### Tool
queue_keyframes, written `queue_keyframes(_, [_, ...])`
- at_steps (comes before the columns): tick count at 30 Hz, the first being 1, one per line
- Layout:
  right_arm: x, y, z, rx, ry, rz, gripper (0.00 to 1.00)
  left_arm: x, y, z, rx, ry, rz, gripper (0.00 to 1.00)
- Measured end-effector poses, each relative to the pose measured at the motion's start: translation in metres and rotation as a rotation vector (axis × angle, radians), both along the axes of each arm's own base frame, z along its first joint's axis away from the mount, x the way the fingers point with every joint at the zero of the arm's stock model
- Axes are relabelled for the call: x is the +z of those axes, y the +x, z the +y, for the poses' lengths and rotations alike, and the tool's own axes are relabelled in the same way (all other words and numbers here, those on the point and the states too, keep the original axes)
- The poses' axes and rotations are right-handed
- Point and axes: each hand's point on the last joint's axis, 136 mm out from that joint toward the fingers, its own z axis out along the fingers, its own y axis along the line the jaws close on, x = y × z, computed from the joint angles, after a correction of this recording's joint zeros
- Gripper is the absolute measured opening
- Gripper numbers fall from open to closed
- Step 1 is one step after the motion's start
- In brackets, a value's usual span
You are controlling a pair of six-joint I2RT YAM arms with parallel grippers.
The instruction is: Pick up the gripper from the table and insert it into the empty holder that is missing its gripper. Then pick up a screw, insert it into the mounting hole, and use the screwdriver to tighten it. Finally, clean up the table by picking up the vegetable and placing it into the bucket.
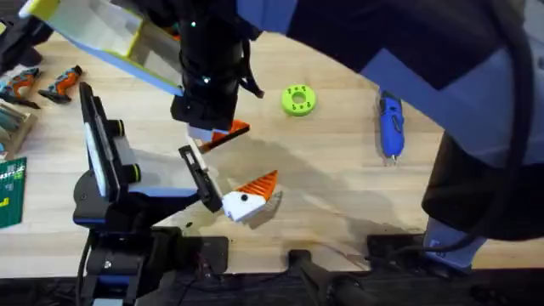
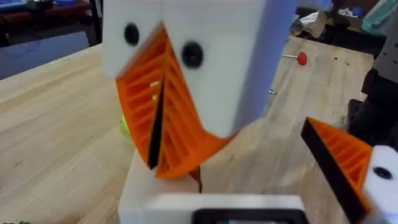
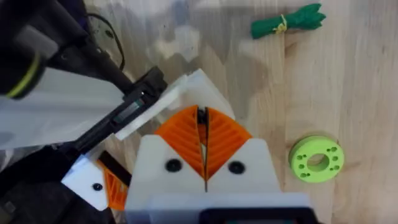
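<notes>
Carefully, I am holding the orange wedge-shaped plastic fingertips of my right gripper pressed together over the white angular plastic holder block of the spread left gripper just below.

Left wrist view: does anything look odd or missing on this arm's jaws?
No. The left gripper has an orange ribbed pad on each jaw. The pair matches.

The right gripper hangs at upper centre, pads pressed together; the left gripper lies low at centre, pointing right.
</notes>
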Motion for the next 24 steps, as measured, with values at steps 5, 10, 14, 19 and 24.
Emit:
queue_keyframes(5, [0.000,-0.001,-0.001,0.000,-0.003,0.002,0.006,0.000,0.000,0.000,-0.002,0.000,0.000,0.985])
queue_keyframes(10, [0.000,-0.001,-0.001,-0.003,-0.003,0.003,0.029,0.000,-0.001,0.000,-0.003,0.000,0.000,0.985])
queue_keyframes(14, [0.000,0.000,-0.003,-0.005,-0.011,0.001,0.580,0.000,-0.001,0.000,-0.003,0.000,-0.001,0.985])
queue_keyframes(19, [0.001,0.007,-0.006,-0.019,-0.013,-0.017,0.839,0.000,-0.001,0.000,-0.004,0.003,-0.008,0.985])
queue_keyframes(24, [0.012,0.009,-0.006,-0.023,0.022,-0.032,0.843,0.000,-0.001,0.000,-0.005,0.006,-0.013,0.985])
